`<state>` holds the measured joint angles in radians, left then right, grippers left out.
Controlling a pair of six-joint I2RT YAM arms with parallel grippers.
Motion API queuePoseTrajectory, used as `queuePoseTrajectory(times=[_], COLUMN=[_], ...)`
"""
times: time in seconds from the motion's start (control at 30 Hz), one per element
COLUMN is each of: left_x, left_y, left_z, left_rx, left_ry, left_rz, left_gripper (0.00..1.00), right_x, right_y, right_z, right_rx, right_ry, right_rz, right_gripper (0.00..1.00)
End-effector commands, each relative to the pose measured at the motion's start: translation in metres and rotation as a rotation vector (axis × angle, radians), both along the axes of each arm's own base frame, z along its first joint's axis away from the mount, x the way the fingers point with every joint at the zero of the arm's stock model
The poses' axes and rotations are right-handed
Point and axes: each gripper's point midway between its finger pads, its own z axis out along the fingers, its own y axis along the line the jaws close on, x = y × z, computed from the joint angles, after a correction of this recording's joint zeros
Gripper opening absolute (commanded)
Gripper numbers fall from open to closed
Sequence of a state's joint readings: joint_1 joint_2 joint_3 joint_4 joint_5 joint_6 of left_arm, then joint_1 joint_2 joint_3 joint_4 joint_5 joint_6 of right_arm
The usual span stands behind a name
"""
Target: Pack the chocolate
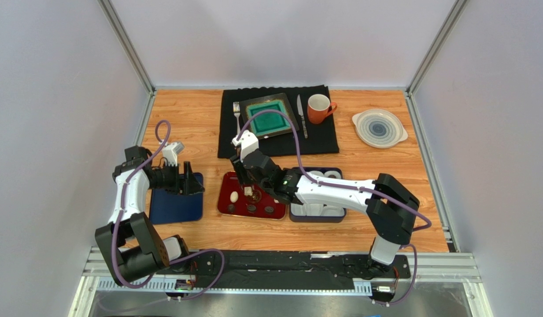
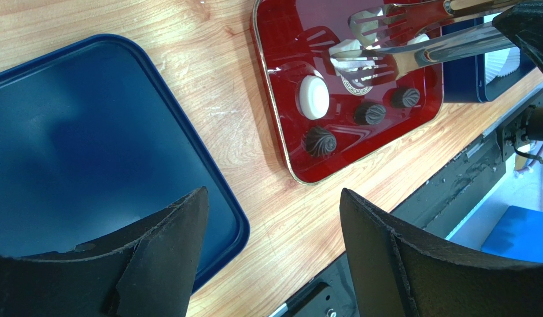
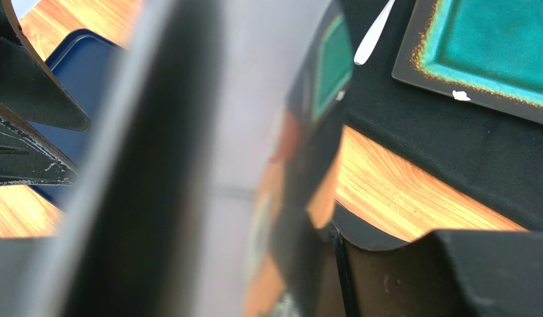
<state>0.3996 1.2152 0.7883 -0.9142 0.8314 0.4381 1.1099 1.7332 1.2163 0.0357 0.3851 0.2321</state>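
A red tray (image 1: pixel 225 198) holds the chocolate: a white oval (image 2: pixel 313 97) and three dark rounds (image 2: pixel 319 140) (image 2: pixel 370 113) (image 2: pixel 405 98). My right gripper (image 1: pixel 244 173) is shut on metal tongs (image 2: pixel 413 46), which fill the right wrist view (image 3: pixel 168 165) as a blur. The slotted tong heads hang over the red tray with a small white piece (image 2: pixel 344 49) between them. My left gripper (image 2: pixel 272 195) is open and empty. It hovers over the right edge of a flat dark blue tray (image 2: pixel 89 139), and it also shows in the top view (image 1: pixel 190 178).
A dark blue box with white paper cups (image 1: pixel 320 210) sits right of the red tray, under my right arm. At the back a black mat (image 1: pixel 320 135) carries a green square plate (image 1: pixel 266 117), fork (image 1: pixel 237 109) and knife (image 1: pixel 300 113), with an orange mug (image 1: pixel 318 107). A grey plate (image 1: pixel 379 127) lies far right.
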Motion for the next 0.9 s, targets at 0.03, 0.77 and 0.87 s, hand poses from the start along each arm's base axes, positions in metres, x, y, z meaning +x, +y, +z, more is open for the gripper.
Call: queuePoseTrajectory(times=[0.03, 0.77, 0.87], left_x=[0.001, 0.002, 0.002], left_y=[0.002, 0.003, 0.003], left_z=[0.004, 0.003, 0.003], left_rx=[0.025, 0.029, 0.026], left_ry=[-0.047, -0.043, -0.041], left_rz=[-0.026, -0.025, -0.024], left_gripper=[0.81, 0.81, 0.81], right_x=[0.007, 0.015, 0.015], right_y=[0.004, -0.052, -0.080], right_z=[0.006, 0.068, 0.090], right_rx=[0.054, 0.089, 0.123], right_ry=[-0.012, -0.100, -0.122], right_rz=[-0.032, -0.115, -0.148], right_gripper=[0.45, 0.27, 0.27])
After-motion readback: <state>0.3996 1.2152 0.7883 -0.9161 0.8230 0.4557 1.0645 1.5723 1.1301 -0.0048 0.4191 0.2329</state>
